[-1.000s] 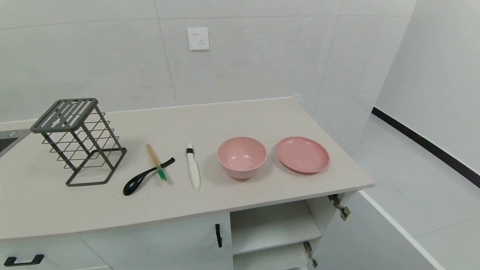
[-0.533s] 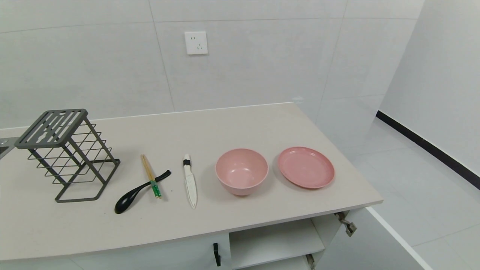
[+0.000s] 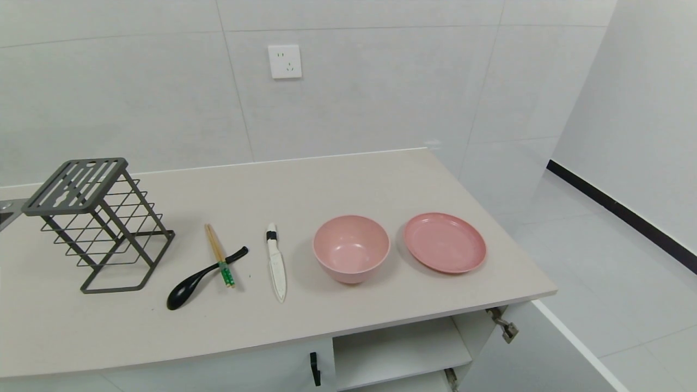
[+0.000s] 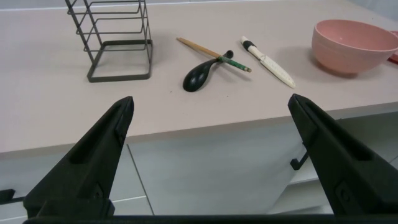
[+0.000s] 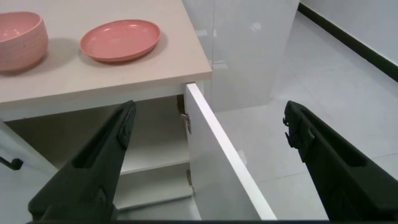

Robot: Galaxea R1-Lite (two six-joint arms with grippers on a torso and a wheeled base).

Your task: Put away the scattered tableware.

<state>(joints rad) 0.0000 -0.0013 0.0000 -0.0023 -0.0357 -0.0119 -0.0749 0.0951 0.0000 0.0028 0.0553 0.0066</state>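
left gripper (image 4: 209, 106) and right gripper (image 5: 208, 111) spread wide, seemingly clear of the counter (image 3: 354, 185).

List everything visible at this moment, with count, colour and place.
countertop: one, beige, against the tiled wall
wire rack: one, dark grey, at the counter's left end
spoon: one, black, right of the rack
chopsticks: one pair, wood with green ends, crossing the spoon's handle
knife: one, white with a black band, between the chopsticks and the bowl
bowl: one, pink, upright, left of the plate
plate: one, pink, near the counter's right end
socket: one, white, on the wall
cabinet door: one, white, open under the plate
shelf: one, white, inside the open cabinet
left gripper: black, fingers open, before the counter's edge
right gripper: black, fingers open, facing the open cabinet
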